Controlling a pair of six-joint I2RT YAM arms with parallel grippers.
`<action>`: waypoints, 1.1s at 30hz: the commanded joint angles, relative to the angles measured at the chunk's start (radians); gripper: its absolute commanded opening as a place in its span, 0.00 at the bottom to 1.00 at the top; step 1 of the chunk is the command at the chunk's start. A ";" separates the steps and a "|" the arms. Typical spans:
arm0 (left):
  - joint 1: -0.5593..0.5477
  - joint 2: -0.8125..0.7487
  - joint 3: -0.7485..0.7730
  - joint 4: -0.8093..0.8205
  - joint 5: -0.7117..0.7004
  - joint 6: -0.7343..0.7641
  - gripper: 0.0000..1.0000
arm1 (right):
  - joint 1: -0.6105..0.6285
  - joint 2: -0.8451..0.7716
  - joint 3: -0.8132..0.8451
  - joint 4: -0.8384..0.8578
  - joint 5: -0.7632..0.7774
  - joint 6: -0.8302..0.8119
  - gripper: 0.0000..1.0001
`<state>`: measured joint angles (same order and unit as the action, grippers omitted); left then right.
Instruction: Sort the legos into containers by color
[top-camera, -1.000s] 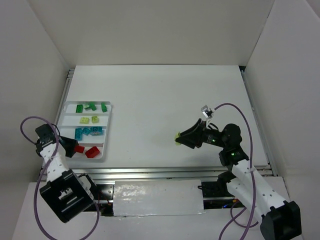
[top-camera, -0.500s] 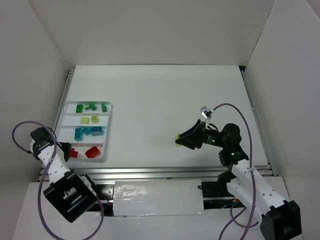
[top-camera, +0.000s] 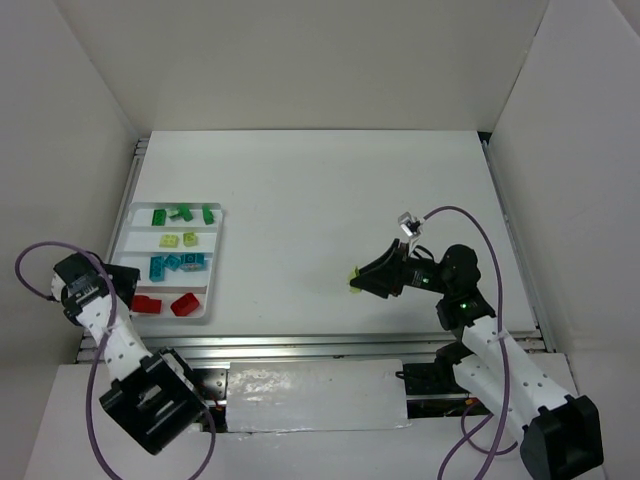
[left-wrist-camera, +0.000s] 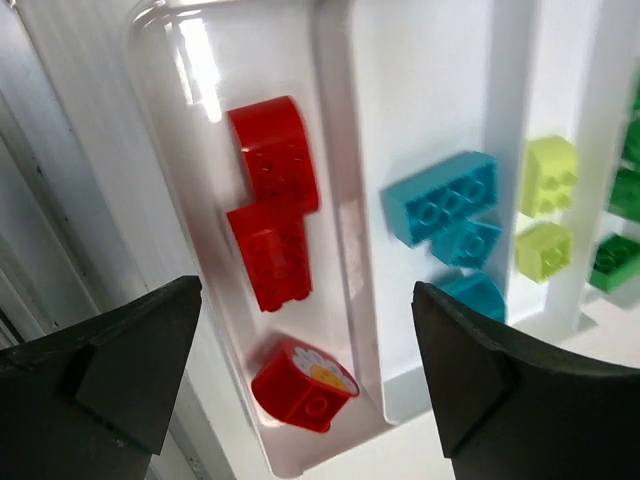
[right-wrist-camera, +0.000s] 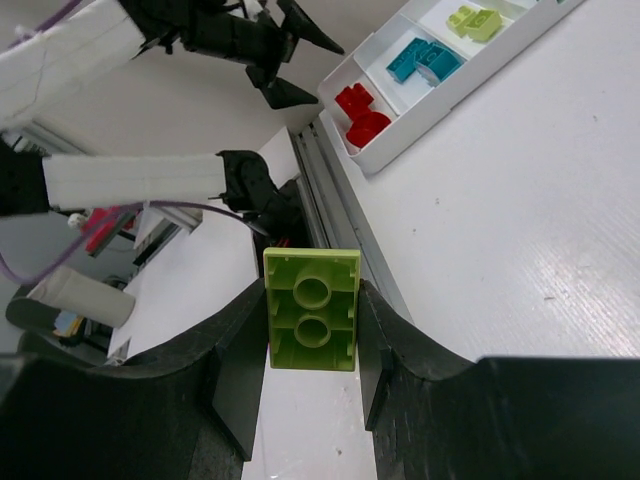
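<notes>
In the top view the white tray (top-camera: 205, 240) holds the containers, with green legos (top-camera: 182, 213), lime ones (top-camera: 180, 239), teal ones (top-camera: 178, 263) and red ones (top-camera: 184, 304) in separate rows. My left gripper (top-camera: 125, 292) stands open over the tray's near-left end. In the left wrist view its jaws (left-wrist-camera: 310, 400) are spread wide above the red compartment, where three red legos (left-wrist-camera: 270, 250) lie, one with a daisy print (left-wrist-camera: 303, 385). My right gripper (top-camera: 358, 280) hovers over the table's right half, shut on a lime lego (right-wrist-camera: 311, 310).
The tray's ridge (left-wrist-camera: 340, 200) separates the red row from the teal legos (left-wrist-camera: 440, 195); lime (left-wrist-camera: 548, 175) and green (left-wrist-camera: 615, 260) rows lie beyond. The table's metal rail (top-camera: 300, 345) runs along the near edge. White walls enclose three sides.
My left gripper has opened and pulled back left from the tray, leaving a red lego in the red compartment. The right arm holds still with the lime lego.
</notes>
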<state>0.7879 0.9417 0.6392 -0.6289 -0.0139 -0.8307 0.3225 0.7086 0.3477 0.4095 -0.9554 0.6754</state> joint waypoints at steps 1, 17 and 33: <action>0.005 -0.148 0.027 0.018 0.090 0.082 0.99 | 0.000 0.022 0.028 0.057 0.018 0.019 0.00; -0.761 -0.213 0.094 0.665 0.938 0.071 1.00 | 0.102 0.227 0.074 0.458 0.014 0.284 0.00; -1.519 -0.040 0.054 1.155 0.846 0.045 0.98 | 0.274 0.201 0.105 0.627 0.093 0.345 0.00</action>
<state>-0.6735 0.8753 0.6605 0.4007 0.8757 -0.7963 0.5716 0.9379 0.4152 0.9791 -0.9161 1.0473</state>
